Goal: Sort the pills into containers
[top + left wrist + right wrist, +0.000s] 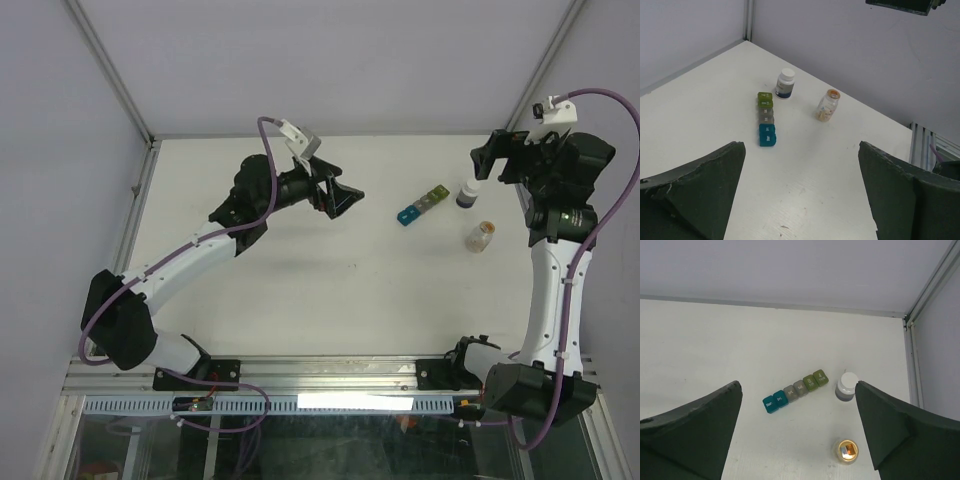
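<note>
Two grippers: both spread wide, nothing btwn the fingers; you're holding nothing.
L gripper (pixel 350 197): above the table (pixel 300 300), left of centre in top view, fingers aimed at 3 o'clock, toward the containers.
R gripper (pixel 490 158): far-right side, at approx. 1 o'clock from the white-cap bottle (pixel 469 193), clear of it.
Containers (pixel 422 206): on the table right of centre, at 3 o'clock from your L gripper and well apart from it. One strip of joined cubes, running 8 o'clock (teal end) to 2 o'clock (yellow-green end), grey in the middle. Lids look shut; contents can't be told.
White-cap bottle: upright, just off the strip's green end at 3 o'clock, not touching.
Clear bottle (pixel 482 236): upright, orange-ish top, pale contents; at 5 o'clock from the white-cap bottle, 4 o'clock from the strip, apart from both.
</note>
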You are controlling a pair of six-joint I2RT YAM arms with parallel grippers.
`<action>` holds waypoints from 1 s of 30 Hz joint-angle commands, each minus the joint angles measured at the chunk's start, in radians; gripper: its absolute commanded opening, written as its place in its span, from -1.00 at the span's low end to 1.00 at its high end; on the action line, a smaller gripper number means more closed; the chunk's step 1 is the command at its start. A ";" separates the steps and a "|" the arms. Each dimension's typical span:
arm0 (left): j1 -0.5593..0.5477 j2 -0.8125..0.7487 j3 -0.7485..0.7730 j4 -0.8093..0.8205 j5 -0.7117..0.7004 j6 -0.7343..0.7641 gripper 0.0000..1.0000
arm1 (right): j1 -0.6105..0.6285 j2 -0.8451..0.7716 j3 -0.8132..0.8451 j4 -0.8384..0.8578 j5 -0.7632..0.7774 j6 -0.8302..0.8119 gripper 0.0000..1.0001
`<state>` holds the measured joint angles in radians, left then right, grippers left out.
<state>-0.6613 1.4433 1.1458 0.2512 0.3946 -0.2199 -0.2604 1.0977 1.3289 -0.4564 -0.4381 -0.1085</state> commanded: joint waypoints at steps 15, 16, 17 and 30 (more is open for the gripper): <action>0.002 0.162 -0.222 0.512 0.056 0.030 0.98 | 0.003 0.142 -0.267 0.000 -0.702 -0.832 0.98; 0.002 0.176 -0.223 0.531 0.053 0.046 0.98 | 0.007 0.175 -0.265 -0.082 -0.720 -1.036 0.97; 0.002 0.195 -0.225 0.551 0.047 0.061 0.98 | 0.011 0.221 -0.251 -0.187 -0.720 -1.261 0.97; 0.003 0.352 -0.274 0.713 0.070 0.223 0.90 | 0.133 0.946 0.371 -0.746 -0.359 -2.057 0.65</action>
<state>-0.6598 1.8027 0.9024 0.8585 0.4252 -0.0799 -0.1726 2.0212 1.5925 -1.1465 -0.8829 -1.9320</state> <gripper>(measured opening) 0.953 0.819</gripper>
